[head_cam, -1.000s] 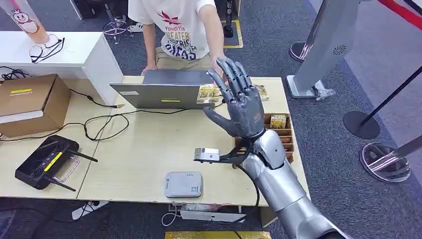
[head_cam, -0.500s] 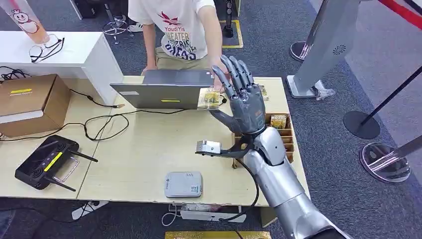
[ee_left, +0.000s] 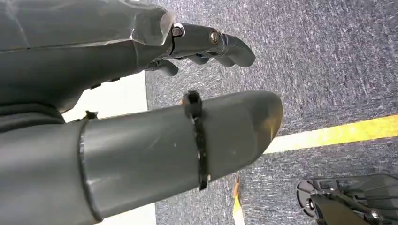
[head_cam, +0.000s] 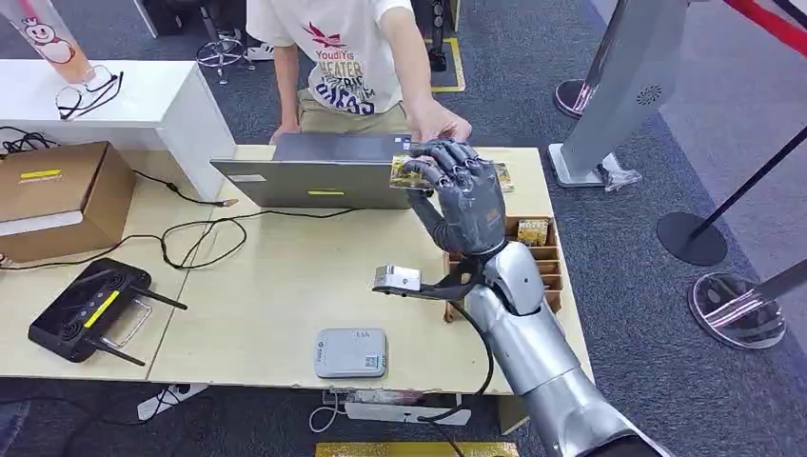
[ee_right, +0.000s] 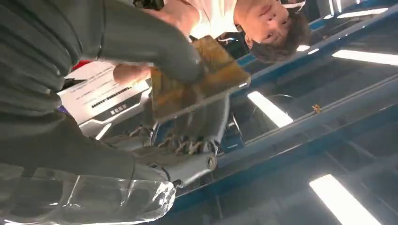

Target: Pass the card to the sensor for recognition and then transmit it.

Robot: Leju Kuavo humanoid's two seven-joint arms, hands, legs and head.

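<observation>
Glossy card (head_cam: 407, 172), matt wooden table (head_cam: 285, 276), rough carpet (head_cam: 609, 286).

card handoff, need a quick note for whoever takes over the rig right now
Right hand: raised above the far side of the table, fingers closed on the card; a person's hand is right at it beside the laptop.
Left hand: hangs over the carpet, holds nothing.
Sensor: lies at the near table edge, apart from the card.
Done: card in the fingers.
Left: whether the person has let go cannot be told; bring the card to the sensor, then pass it on.
</observation>
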